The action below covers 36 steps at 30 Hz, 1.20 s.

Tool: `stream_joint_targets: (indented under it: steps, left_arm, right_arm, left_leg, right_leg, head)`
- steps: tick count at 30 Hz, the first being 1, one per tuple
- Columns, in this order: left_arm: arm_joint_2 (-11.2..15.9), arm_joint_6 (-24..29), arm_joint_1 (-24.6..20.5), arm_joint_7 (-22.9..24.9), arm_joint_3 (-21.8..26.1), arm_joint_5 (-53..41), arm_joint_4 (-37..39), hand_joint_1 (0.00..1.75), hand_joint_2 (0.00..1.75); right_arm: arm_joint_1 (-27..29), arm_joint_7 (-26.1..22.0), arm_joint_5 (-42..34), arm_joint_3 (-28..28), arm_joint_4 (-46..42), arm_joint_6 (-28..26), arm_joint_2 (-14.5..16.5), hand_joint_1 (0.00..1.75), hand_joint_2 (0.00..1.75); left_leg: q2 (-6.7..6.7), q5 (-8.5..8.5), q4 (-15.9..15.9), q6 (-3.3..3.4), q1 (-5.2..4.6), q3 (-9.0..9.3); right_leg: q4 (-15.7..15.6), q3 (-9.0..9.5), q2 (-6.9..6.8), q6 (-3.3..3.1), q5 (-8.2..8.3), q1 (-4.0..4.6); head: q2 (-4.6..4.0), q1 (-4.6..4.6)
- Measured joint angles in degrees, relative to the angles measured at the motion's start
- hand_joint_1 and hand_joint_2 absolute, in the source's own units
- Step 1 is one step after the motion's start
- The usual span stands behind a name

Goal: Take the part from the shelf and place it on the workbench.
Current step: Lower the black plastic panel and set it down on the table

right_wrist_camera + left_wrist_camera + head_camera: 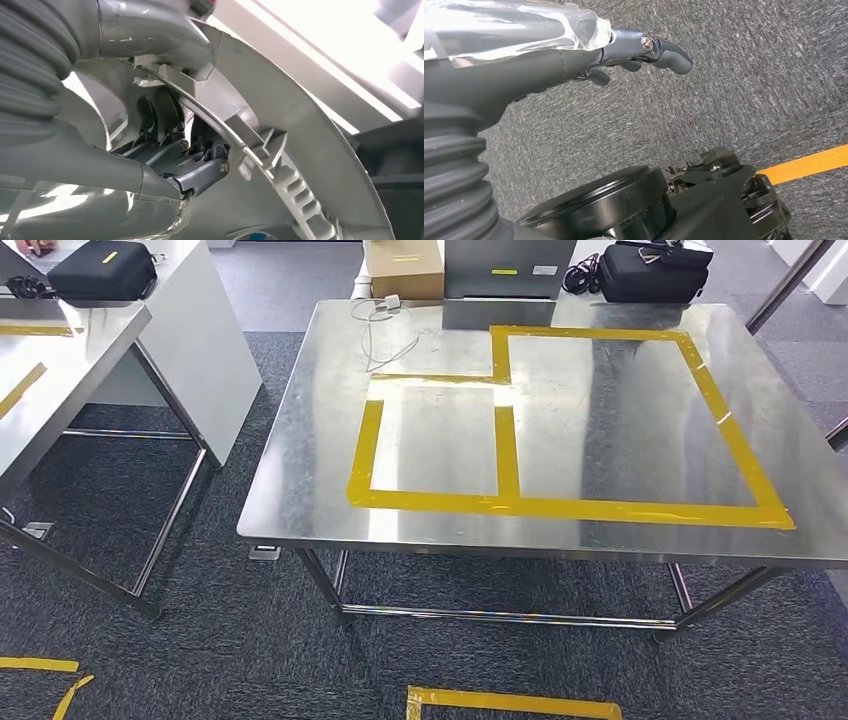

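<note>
Item: workbench [420, 530], steel top on a tube frame, standing ahead of me on dark grey carpet [200, 660]; its surface is marked with yellow tape [560, 508] in joined rectangles. Item: second steel table [60, 370], to the left of the workbench and apart from it. Item: the part [300, 150], a large pale grey curved moulding with ribs and a toothed edge, held in my right hand [185, 165]; my dark fingers [200, 172] are curled against its inner face, gripping it. Item: cardboard box [403, 267] at the far edge of the workbench, with a white cable [378, 335] lying on the steel just in front of it. Item: two black cases, one [655, 272] beyond the far right corner, one [100, 270] on the white desk behind the left table. Item: my left hand [624, 55], hanging over the carpet, fingers slightly bent and apart, holding nothing; a strip of floor tape [809, 164] lies near it.
</note>
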Motion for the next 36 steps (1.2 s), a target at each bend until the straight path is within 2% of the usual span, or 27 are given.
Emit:
stream_joint_targets:
  steps: [3,8,14,19,22,25,31,36]
  left_arm:
    - [0.01,-0.03,0.0,0.03,0.25,-0.25,0.0,0.0,1.75]
    - [0.1,-0.26,0.0,0.12,0.45,-0.86,0.0,0.0,1.75]
    - [0.32,-0.56,0.02,0.16,0.53,-1.15,0.0,0.0,1.75]
    - [0.42,-0.57,0.03,0.16,0.61,-1.6,0.0,0.0,1.75]
    - [0.41,-0.54,0.02,0.09,0.78,-1.83,0.0,0.0,1.75]
    - [0.37,-0.52,-0.02,-0.12,1.02,-2.08,0.0,0.0,1.75]
    - [0.14,-0.29,-0.06,-0.26,1.1,-2.64,0.0,0.0,1.75]
    - [0.13,0.0,-0.05,0.21,1.21,-3.08,0.0,0.0,1.75]
  right_arm:
    - [-6.92,3.28,4.63,2.74,8.92,0.27,-4.11,1.75,1.75]
    - [-13.52,9.71,12.44,7.87,19.07,1.48,-9.22,1.75,1.75]
    - [-16.78,18.33,20.95,13.69,26.18,5.11,-13.49,1.75,1.75]
    - [-18.01,20.47,24.55,16.97,28.86,4.87,-14.56,1.75,1.75]
    - [-19.52,20.41,26.31,18.35,29.66,4.55,-13.34,1.75,1.75]
    - [-21.67,20.6,28.51,19.83,30.0,4.89,-10.73,1.75,1.75]
    - [-25.78,20.69,31.43,22.62,30.07,5.35,-4.0,1.75,1.75]
    - [-28.31,19.84,33.53,24.81,30.05,6.18,2.89,1.75,1.75]
  left_leg:
    - [-0.05,-0.02,0.0,0.03,0.0,-0.03]
    - [-0.05,-0.06,-0.01,0.07,0.0,-0.04]
    - [-0.02,-0.08,-0.01,0.1,0.0,-0.05]
    - [0.09,-0.09,-0.03,0.12,0.0,-0.06]
    - [0.19,-0.09,-0.03,0.12,0.0,-0.03]
    - [0.36,-0.08,-0.03,0.12,0.01,0.04]
    - [0.39,0.02,-0.03,0.12,0.03,0.16]
    - [0.44,0.02,-0.03,0.12,0.04,0.16]
  right_leg:
    - [0.0,-0.01,-0.04,0.04,-0.03,0.0]
    - [0.0,-0.03,-0.04,0.08,-0.06,0.0]
    - [-0.01,-0.01,-0.02,0.1,-0.07,0.0]
    - [-0.01,0.01,0.08,0.1,-0.06,0.0]
    - [0.0,0.04,0.17,0.1,-0.05,0.01]
    - [0.0,0.05,0.32,0.11,-0.02,0.02]
    - [0.02,0.08,0.37,0.11,0.0,0.08]
    - [0.04,0.07,0.42,0.11,0.01,0.1]
  head:
    - [0.0,-0.01]
    - [0.0,0.0]
    - [0.0,0.0]
    - [0.0,-0.01]
    - [0.0,-0.01]
    - [0.0,-0.02]
    - [0.0,-0.01]
    - [0.0,0.01]
